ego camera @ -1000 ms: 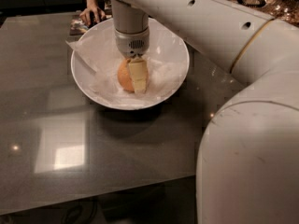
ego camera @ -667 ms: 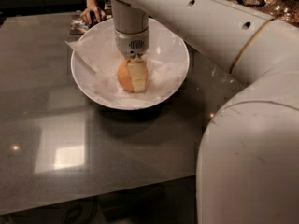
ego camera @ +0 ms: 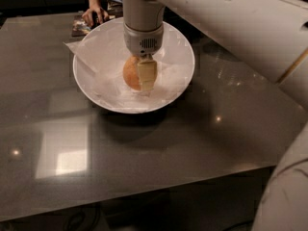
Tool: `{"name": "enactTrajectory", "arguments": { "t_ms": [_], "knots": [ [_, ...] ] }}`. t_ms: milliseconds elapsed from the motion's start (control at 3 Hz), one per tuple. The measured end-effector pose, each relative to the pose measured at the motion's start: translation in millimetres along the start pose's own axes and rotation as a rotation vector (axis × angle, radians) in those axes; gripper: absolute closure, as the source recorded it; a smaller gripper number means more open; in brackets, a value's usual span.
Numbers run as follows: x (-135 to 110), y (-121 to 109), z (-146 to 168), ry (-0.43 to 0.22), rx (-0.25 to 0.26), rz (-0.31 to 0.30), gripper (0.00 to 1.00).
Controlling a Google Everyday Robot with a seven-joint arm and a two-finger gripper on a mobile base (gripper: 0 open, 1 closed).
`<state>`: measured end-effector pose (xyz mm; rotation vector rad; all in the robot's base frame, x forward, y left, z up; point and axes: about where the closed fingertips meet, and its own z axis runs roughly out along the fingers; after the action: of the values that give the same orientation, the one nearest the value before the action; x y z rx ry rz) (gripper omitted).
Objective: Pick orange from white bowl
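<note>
The orange (ego camera: 129,73) is held in the middle of the white bowl (ego camera: 186,75), just above the crinkled white paper (ego camera: 84,52) that lines it. My gripper (ego camera: 140,79) reaches straight down into the bowl from above and is shut on the orange. One pale finger (ego camera: 147,74) presses on the fruit's near right side; the other finger is hidden behind the fruit. The orange's right half is covered by that finger. The bowl stands on the far part of the dark glossy table (ego camera: 144,153).
My large white arm (ego camera: 226,23) crosses the upper right, and the robot's body (ego camera: 288,191) fills the lower right corner. A person's hand (ego camera: 94,16) rests on a small dark object at the table's far edge, just behind the bowl.
</note>
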<state>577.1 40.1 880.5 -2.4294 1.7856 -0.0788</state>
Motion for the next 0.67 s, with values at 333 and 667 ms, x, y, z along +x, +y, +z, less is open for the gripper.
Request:
{"name": "enactTrajectory", "arguments": {
  "t_ms": [333,667],
  "knots": [
    [-7.6,45.1,-56.1,-0.057,0.14,-0.04,1.0],
    [-8.3,86.3,-94.6,-0.092,0.235,-0.064,1.0]
  ]
}}
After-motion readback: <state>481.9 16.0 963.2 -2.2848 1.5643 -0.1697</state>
